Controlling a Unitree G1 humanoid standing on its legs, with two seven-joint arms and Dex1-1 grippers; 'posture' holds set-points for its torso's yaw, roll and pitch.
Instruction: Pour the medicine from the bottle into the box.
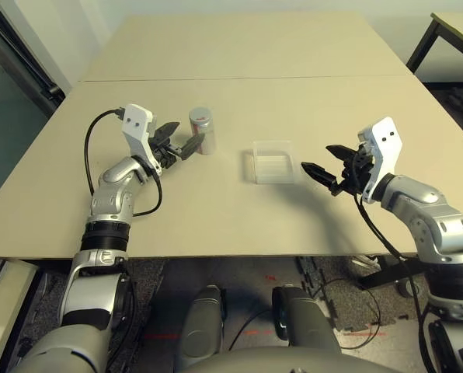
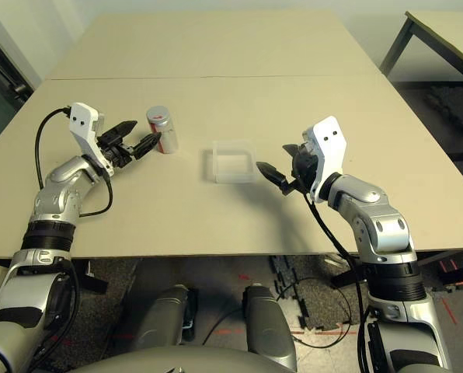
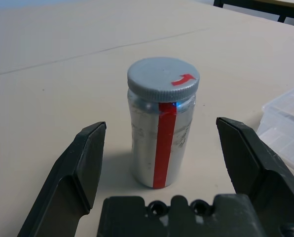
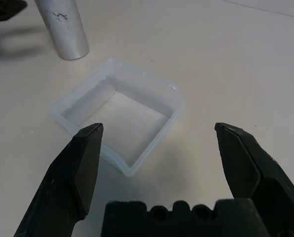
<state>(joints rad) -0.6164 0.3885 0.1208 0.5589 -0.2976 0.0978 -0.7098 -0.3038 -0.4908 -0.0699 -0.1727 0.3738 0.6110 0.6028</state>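
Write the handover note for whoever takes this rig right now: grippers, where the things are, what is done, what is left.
Left gripper: open, fingers just short of the bottle, not touching it.
Right gripper: open, empty, hovering by the right side of the box.
Bottle: upright on the table, on the robot's left of the box, cap on.
Box: flat on the table, looks empty; no medicine visible.
Done: both grippers are lined up.
Left: grasp the bottle, remove the cap, pour into the box.
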